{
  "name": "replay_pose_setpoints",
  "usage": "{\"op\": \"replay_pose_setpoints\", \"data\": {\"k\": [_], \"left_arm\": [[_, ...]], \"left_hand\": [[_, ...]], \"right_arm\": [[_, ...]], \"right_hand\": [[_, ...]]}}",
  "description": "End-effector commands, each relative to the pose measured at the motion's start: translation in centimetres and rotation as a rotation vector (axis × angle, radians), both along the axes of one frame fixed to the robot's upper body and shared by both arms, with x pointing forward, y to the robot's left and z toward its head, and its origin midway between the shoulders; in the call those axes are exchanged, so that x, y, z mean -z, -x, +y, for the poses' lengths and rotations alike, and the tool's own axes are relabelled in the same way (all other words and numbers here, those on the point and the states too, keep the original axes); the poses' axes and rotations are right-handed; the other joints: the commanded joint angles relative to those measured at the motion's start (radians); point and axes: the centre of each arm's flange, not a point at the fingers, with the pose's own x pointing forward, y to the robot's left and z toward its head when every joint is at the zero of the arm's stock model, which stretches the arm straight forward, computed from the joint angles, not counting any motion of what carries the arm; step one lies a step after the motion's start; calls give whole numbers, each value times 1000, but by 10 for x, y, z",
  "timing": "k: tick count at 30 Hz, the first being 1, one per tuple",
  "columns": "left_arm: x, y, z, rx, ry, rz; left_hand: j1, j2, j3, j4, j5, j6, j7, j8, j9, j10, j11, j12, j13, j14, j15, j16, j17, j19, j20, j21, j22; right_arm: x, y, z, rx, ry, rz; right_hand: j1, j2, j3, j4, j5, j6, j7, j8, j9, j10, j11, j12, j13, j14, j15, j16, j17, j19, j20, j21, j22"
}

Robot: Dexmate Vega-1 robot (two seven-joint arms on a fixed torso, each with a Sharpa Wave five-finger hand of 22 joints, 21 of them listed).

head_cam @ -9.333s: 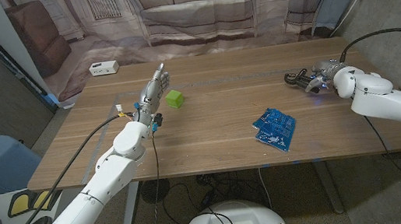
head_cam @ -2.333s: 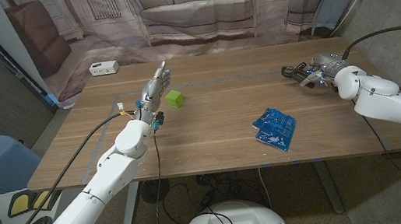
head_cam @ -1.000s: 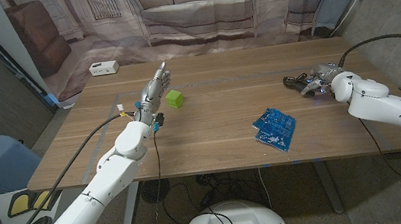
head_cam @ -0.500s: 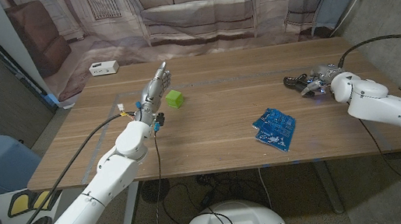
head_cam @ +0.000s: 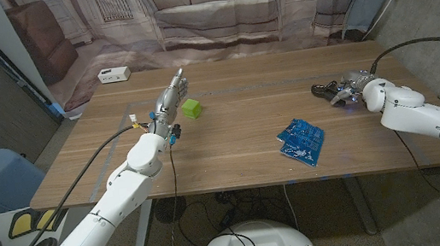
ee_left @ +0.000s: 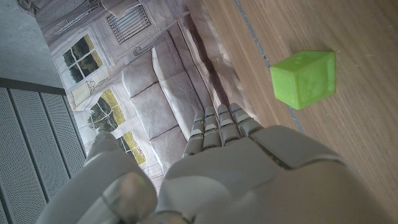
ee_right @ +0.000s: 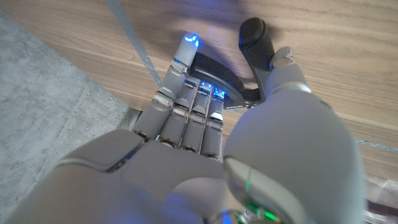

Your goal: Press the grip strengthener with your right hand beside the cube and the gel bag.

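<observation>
The table (head_cam: 239, 137) is taken as the landmark, and the strengthener (head_cam: 324, 88) lies near its far right corner, well apart from the gel bag (head_cam: 301, 140) at the near right of the table's middle and from the cube (head_cam: 191, 108) toward the far left. The pressing step is judged to be in hand: the right hand (head_cam: 350, 89) is set on the strengthener, and in the right wrist view its fingers (ee_right: 186, 102) are seen laid over the dark arched body (ee_right: 217, 74) while one black handle (ee_right: 254, 38) stands beside the thumb. The hand is curled about the tool, though whether the handles are being squeezed cannot be told. A firmer closing of fingers and thumb toward each other is judged to be called for next, with the tool kept from sliding on the wood. The left hand (head_cam: 171, 96) is held up just beside the cube, fingers straight and together, grasping nothing. A small white box (head_cam: 113, 74) sits at the table's far left corner. Nothing is seen standing between the right hand and its tool; only the table's right edge is close by.
</observation>
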Motion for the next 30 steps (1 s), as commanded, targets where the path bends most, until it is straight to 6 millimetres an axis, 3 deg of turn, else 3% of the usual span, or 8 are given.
{"op": "replay_pose_setpoints", "data": {"k": [1, 12, 14, 17, 30], "left_arm": [[1, 0, 0, 1, 5, -3], [1, 1, 1, -3, 4, 0], [1, 1, 0, -3, 4, 2], [1, 1, 0, -4, 3, 3], [2, 3, 0, -8, 3, 5]], "left_hand": [[-2, 8, 1, -5, -1, 6, -2, -3, 6, 7, 4, -3, 1, 3, 1, -2, 2, -4, 2, -4, 5], [-2, 8, 1, -6, -1, 5, -2, -3, 6, 8, 3, -3, 1, 3, 0, -3, 2, -4, 3, -4, 5], [-2, 8, 1, -6, -1, 5, -3, -3, 6, 8, 4, -3, 1, 3, 0, -3, 2, -4, 3, -4, 5], [-2, 9, 0, -6, -1, 6, -4, -3, 6, 8, 4, -3, 1, 4, -1, -2, 2, -3, 2, -4, 5], [-2, 9, 0, -7, -1, 5, -3, -3, 6, 9, 3, -2, 1, 4, 1, -2, 2, -3, 3, -3, 5]], "right_arm": [[2, -2, 0, 30, 25, 16], [9, -8, -2, 37, 20, 34], [10, -9, -2, 39, 20, 38], [12, -11, -3, 43, 17, 45], [15, -13, -4, 46, 25, 51]], "right_hand": [[91, 107, -12, 3, 4, -11, -6, -3, 1, 0, -15, -1, -2, 33, -65, -13, -4, -14, 0, -5, 0], [74, 111, -15, 7, 4, -30, -14, -5, 1, -29, -26, -10, -8, 19, -59, -18, -5, -32, 3, -13, -1], [73, 112, -15, 6, 4, -33, -15, -5, 1, -33, -18, -11, -9, 16, -59, -18, -4, -33, 5, -13, -2], [72, 112, -16, 5, 4, -36, -17, -4, 1, -38, -29, -12, -9, 14, -58, -18, -3, -35, 6, -14, -2], [48, 100, -30, 8, 2, -71, -17, -9, 1, -76, -24, -16, -13, -11, -43, -24, -1, -52, 19, -21, -2]]}}
